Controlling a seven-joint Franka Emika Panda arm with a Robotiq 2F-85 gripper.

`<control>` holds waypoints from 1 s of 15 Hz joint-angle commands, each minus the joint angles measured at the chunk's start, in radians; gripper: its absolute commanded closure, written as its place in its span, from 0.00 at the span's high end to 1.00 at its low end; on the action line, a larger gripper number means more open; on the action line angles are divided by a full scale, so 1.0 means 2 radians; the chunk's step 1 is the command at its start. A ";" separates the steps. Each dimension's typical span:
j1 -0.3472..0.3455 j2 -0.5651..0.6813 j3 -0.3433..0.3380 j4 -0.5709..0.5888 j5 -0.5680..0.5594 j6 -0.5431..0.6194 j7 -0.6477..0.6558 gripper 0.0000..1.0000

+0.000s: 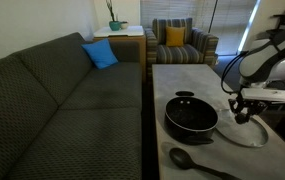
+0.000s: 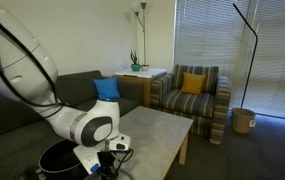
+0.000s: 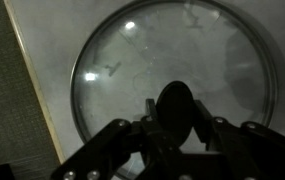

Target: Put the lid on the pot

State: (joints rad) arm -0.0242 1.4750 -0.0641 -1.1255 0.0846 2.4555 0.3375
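Note:
The black pot point(image 1: 190, 116) stands on the grey table point(image 1: 182, 75), and its rim shows low in an exterior view point(image 2: 57, 160). The clear glass lid point(image 1: 252, 135) lies flat on the table beside the pot. In the wrist view the lid point(image 3: 132, 70) fills the frame, with its black knob point(image 3: 175, 108) between my fingers. My gripper point(image 3: 175, 118) is straight above the lid, and its fingers rest against both sides of the knob. It shows over the lid in one exterior view point(image 1: 244, 114) point(image 2: 107, 165).
A black long-handled spoon point(image 1: 194, 160) lies on the table in front of the pot. A dark sofa point(image 1: 62, 95) runs along one side of the table. A striped armchair point(image 1: 182, 45) stands beyond the far end. The table edge point(image 3: 37, 110) is close to the lid.

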 commanded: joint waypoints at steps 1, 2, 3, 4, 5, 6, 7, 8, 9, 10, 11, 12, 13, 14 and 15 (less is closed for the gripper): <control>0.006 0.000 -0.009 0.003 -0.005 0.008 -0.009 0.14; 0.012 0.000 -0.016 0.006 -0.009 0.010 -0.003 0.14; 0.015 0.000 -0.021 0.008 -0.011 0.011 0.001 0.14; 0.020 0.000 -0.027 0.012 -0.014 0.013 0.005 0.14; 0.024 -0.005 -0.032 0.006 -0.018 0.018 0.008 0.14; 0.030 -0.012 -0.039 0.000 -0.020 0.019 0.012 0.14; 0.035 -0.016 -0.045 -0.004 -0.021 0.021 0.015 0.14; 0.042 -0.021 -0.053 -0.009 -0.023 0.023 0.018 0.14; 0.048 -0.025 -0.059 -0.014 -0.024 0.025 0.020 0.14; 0.054 -0.029 -0.065 -0.018 -0.025 0.025 0.024 0.14; 0.059 -0.034 -0.070 -0.021 -0.026 0.023 0.024 0.14; 0.064 -0.040 -0.075 -0.026 -0.027 0.020 0.024 0.14; 0.070 -0.049 -0.080 -0.035 -0.028 0.017 0.024 0.14; 0.076 -0.059 -0.084 -0.045 -0.029 0.017 0.023 0.14; 0.089 -0.074 -0.088 -0.069 -0.030 0.025 0.026 0.14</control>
State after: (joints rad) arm 0.1004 1.4380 -0.2094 -1.1229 0.0472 2.4943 0.3724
